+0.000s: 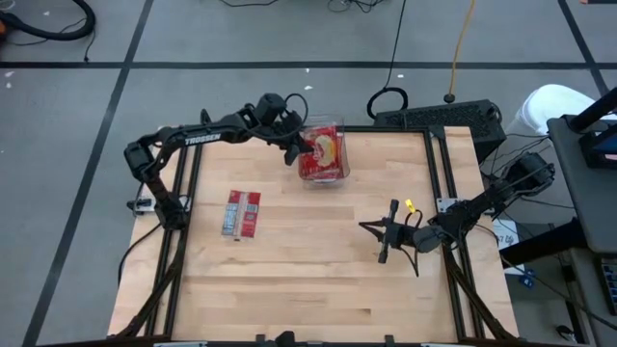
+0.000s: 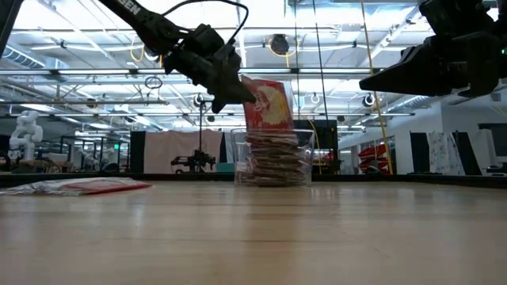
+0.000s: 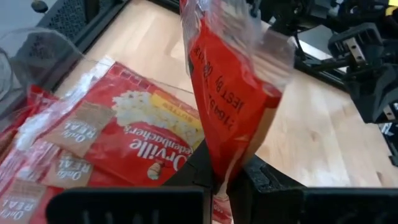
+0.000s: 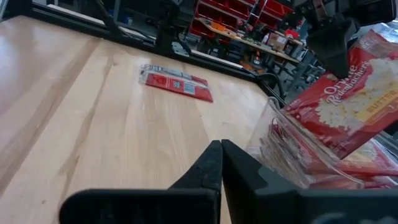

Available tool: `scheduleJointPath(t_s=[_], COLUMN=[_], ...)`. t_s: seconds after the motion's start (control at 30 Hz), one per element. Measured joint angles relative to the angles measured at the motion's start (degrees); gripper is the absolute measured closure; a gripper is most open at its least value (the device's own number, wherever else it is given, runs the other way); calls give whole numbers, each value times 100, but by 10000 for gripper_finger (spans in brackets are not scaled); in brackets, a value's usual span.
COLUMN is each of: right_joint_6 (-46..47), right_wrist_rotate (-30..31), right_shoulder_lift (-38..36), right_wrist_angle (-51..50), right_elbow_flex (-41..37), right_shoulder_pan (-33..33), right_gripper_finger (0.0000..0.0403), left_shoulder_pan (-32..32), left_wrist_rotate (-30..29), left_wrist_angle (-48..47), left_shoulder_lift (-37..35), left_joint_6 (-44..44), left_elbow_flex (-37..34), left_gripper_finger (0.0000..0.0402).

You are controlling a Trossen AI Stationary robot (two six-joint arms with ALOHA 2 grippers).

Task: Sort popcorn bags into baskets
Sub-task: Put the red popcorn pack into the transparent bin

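A red popcorn bag [image 2: 269, 103] stands on edge over the clear bin [image 1: 339, 127] at the table's far middle, held by my left gripper [image 1: 296, 147], which is shut on it. The bin holds a stack of red bags [image 2: 273, 158], also seen in the left wrist view [image 3: 124, 143]. One more bag [image 1: 241, 212] lies flat on the table's left part, silvery side partly up. My right gripper [image 1: 382, 231] hovers shut over the table's right part, away from all bags. My left gripper pinches the bag between its two fingers by an edge [image 3: 222, 177] on the bag's left side. The fingers come from the table's left, slanting down. The bag stands tilted on edge above the stack in the bin; whether its lower end touches the stack, I cannot tell.
A black frame rail [image 1: 439, 164] runs along the table's sides. A black perforated box and cables lie beyond the far edge. Bare wood stretches across the near half [image 1: 308, 289].
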Motion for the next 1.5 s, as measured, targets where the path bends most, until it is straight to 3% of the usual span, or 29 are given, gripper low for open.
scheduleJointPath(t_s=[0.23, 0.57, 1.2, 1.5], right_joint_6=[4, 26, 28, 804], right_wrist_rotate=[1, 2, 2, 312], right_shoulder_lift=[2, 4, 4, 4], right_wrist_angle=[0, 0, -2, 117], right_elbow_flex=[0, 0, 0, 0], right_shoulder_pan=[0, 0, 0, -435], right_gripper_finger=[403, 403, 403, 403], left_shoulder_pan=[30, 23, -117, -262], left_wrist_rotate=[-47, -368, -2085, -2340], left_wrist_angle=[-167, -190, -321, -1095], left_shoulder_lift=[111, 157, 157, -331], left_joint_6=[-188, -180, -59, -76], left_elbow_flex=[4, 2, 2, 0], left_gripper_finger=[373, 315, 196, 226])
